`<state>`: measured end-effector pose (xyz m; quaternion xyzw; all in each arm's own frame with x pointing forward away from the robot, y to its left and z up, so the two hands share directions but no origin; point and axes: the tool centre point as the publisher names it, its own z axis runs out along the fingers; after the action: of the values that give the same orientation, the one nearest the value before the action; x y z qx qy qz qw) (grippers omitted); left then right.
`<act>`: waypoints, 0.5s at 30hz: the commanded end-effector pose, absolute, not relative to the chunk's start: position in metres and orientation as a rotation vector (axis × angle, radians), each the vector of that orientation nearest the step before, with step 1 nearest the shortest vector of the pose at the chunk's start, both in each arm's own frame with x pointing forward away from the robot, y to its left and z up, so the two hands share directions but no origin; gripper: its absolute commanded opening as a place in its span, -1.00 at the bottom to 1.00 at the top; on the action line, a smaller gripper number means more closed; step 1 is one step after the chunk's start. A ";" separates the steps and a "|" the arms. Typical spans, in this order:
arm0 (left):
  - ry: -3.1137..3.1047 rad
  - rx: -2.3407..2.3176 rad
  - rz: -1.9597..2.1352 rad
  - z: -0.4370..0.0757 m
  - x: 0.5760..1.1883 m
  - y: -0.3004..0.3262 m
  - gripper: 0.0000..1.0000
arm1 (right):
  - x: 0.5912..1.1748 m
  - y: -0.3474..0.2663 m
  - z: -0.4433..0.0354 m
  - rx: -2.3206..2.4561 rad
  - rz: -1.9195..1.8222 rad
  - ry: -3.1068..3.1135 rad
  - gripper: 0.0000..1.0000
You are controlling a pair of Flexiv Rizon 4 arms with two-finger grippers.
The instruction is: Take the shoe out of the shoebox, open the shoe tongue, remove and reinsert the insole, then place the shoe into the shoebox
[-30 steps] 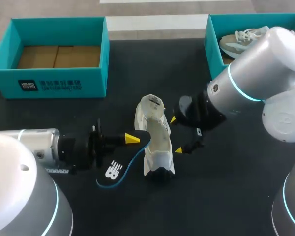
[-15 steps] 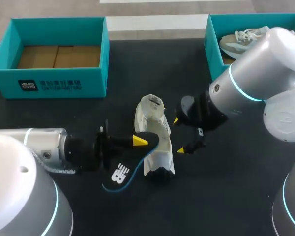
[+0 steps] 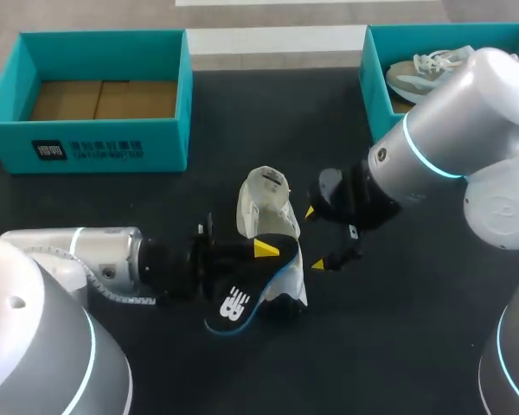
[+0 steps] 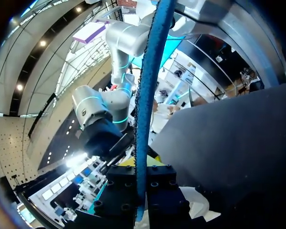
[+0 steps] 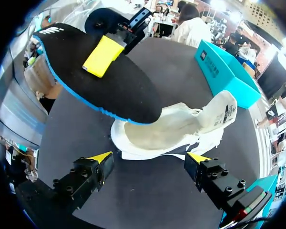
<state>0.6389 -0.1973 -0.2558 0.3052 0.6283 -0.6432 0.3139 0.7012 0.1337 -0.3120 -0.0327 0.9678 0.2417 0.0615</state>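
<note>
Up close the left claw (image 4: 142,168) squeezed the insole (image 4: 150,86) edge-on; from above, mid-frame, the right claw (image 3: 312,238) gaped beside the shoe (image 3: 264,194).

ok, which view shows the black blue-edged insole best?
Right wrist view: the black, blue-edged insole shows its broad face above the white shoe. Head view shows it foreshortened; left wrist view only its blue edge.
</note>
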 end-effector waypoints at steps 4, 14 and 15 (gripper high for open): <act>1.655 0.749 -1.724 -0.274 0.645 -0.213 -1.00 | 0.700 0.134 -0.313 -0.097 0.729 2.924 1.00; 1.678 0.675 -1.716 -0.291 0.655 -0.218 -1.00 | 0.700 0.134 -0.313 -0.097 0.729 2.924 1.00; 1.680 0.669 -1.712 -0.291 0.657 -0.218 -1.00 | 0.700 0.134 -0.313 -0.097 0.729 2.924 1.00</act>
<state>0.6548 -0.2109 -0.2869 0.2577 0.6397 -0.6520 0.3150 0.7012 0.1337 -0.3120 -0.0327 0.9678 0.2417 0.0616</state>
